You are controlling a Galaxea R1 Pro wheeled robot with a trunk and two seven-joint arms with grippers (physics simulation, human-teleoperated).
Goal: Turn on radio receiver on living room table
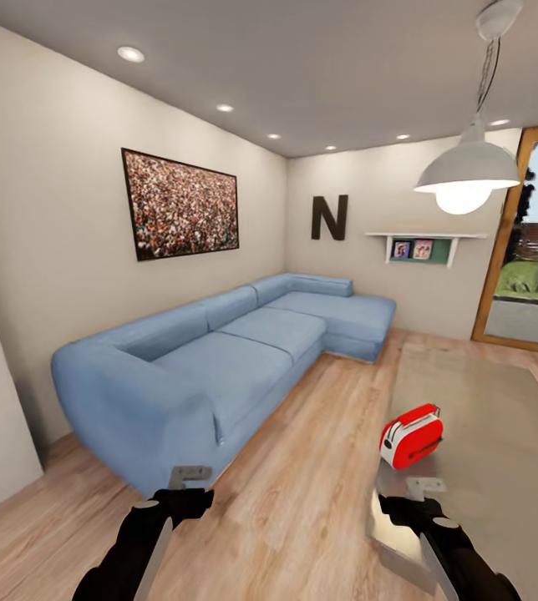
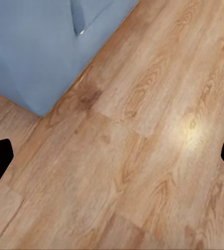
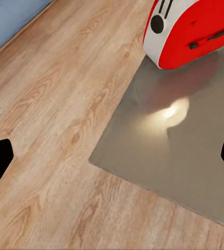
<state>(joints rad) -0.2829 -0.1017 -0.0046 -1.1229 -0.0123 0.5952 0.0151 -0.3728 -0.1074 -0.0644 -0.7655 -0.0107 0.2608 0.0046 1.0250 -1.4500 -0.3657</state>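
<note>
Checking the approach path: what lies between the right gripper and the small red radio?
Nothing but bare glossy grey table top separates the right gripper from the red radio, as head and right wrist views show.

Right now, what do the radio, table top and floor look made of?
Radio receiver: looks like glossy red plastic with white trim, going by its sheen. Table top: glass-like, grey-beige, mirrors the lamp glare and the radio. Floor: light wood planks, visible grain, slight sheen.

red-and-white radio receiver (image 1: 411, 436), glossy grey table (image 1: 503, 467), blue sofa (image 1: 219, 359)
</note>
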